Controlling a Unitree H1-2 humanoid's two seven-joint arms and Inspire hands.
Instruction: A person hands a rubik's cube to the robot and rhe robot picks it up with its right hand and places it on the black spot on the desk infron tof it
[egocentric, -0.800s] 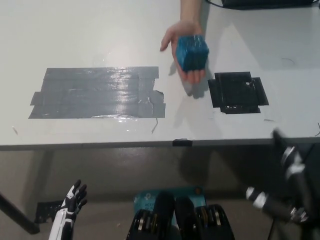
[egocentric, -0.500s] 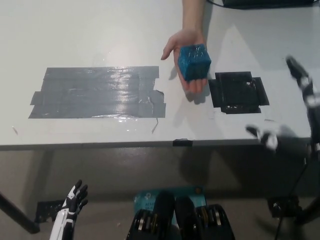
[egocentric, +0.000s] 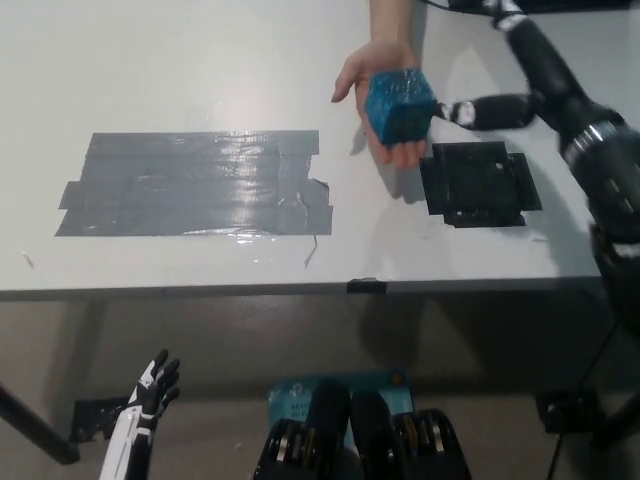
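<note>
Right hand (egocentric: 505, 85) stood spread and empty just beside the rubik's cube (egocentric: 400, 104), which rested on a person's hand (egocentric: 385, 95) above the desk (egocentric: 200, 70), near the black spot (egocentric: 478, 184). Judged light, rigid, smooth-faced; opposite flat faces offered the surest hold, though contact appeared unclear. Left hand (egocentric: 148, 395) hung low, fingers apart.

The rubik's cube (egocentric: 400, 104) looks blue-teal all over; I can't make out separate tile colours. It sits slightly turned on a person's hand (egocentric: 385, 95), open palm up, held over the white surface (egocentric: 200, 70). The black spot (egocentric: 479, 184) is a rough square of black tape with uneven edges, lying flat on the surface, just at the cube's 4 o'clock, near the front edge.
</note>
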